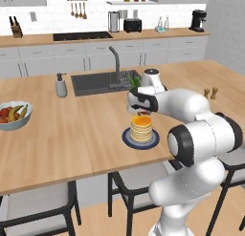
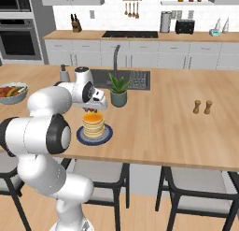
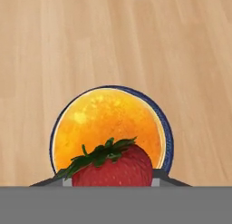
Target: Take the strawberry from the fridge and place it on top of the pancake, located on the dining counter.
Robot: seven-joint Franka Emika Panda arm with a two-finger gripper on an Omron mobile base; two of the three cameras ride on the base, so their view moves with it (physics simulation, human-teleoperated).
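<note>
A kitchen: a sink [image 1: 98, 82] in the wooden counter [image 1: 67, 134], a stove [image 1: 82, 36] and toaster [image 1: 132, 25] far back.

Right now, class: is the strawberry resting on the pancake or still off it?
Still off it: the strawberry sits between the tool's fingers, above the pancake; contact cannot be told.

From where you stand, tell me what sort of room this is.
A home kitchen, rendered: a wood-topped island with a sink, a cooktop on the wall counter, and a built-in oven.
</note>
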